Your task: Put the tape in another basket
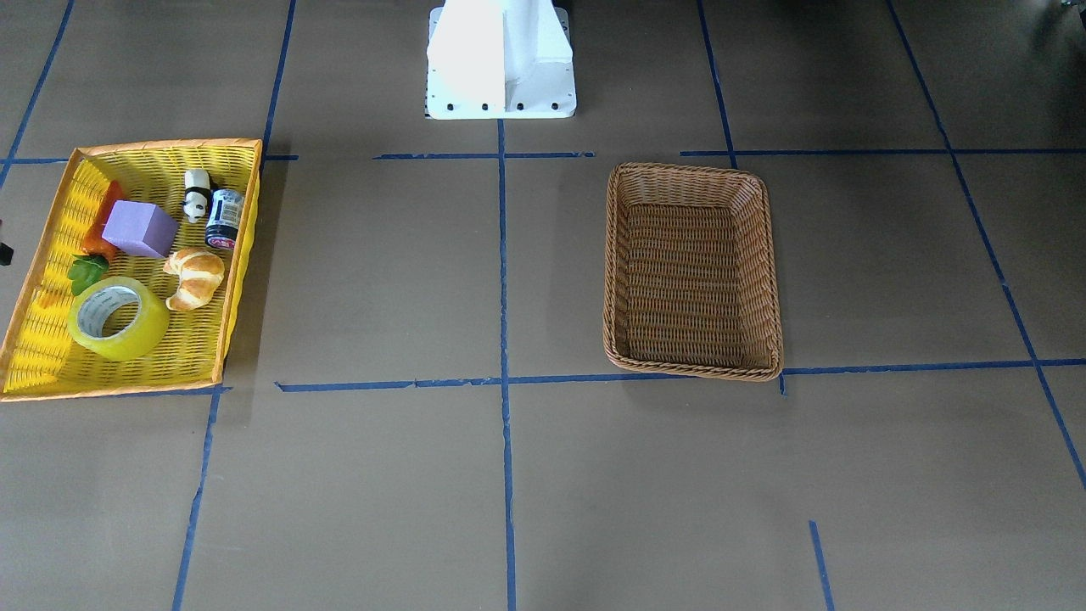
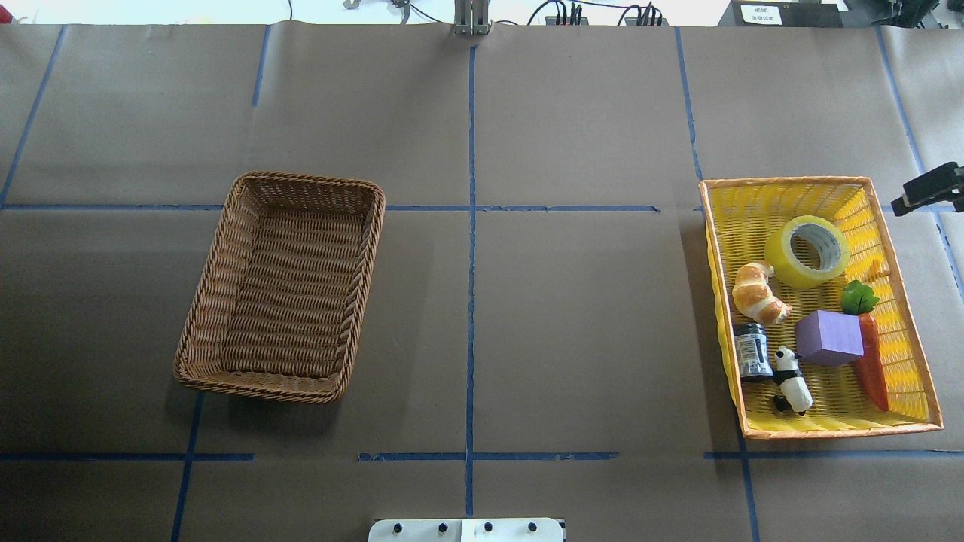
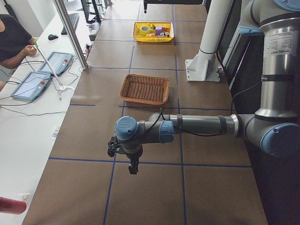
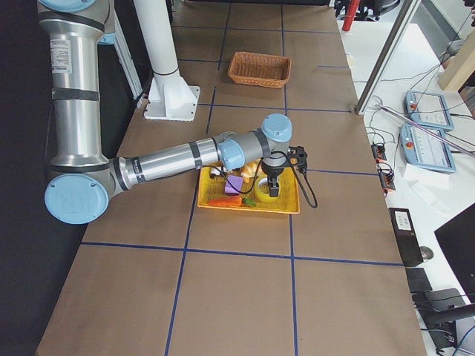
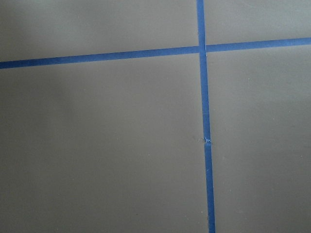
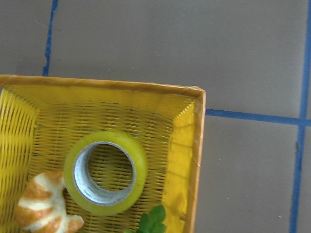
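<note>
the tape (image 2: 806, 252) is lying flat in the yellow basket (image 2: 791, 181) beside the croissant (image 2: 759, 292), well apart from the brown basket (image 2: 309, 179). the right claw (image 4: 271, 191) is hanging above the tape, the left claw (image 3: 133, 166) over the counter (image 2: 572, 324); i cannot tell whether either is spread.

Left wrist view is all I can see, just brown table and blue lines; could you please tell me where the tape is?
Observer: The tape lies hole up in the yellow basket, beside a croissant.
Operator: Thank you. Is either arm near it?
Observer: The right claw hangs over that basket, above the tape. I cannot tell whether it is open.
</note>
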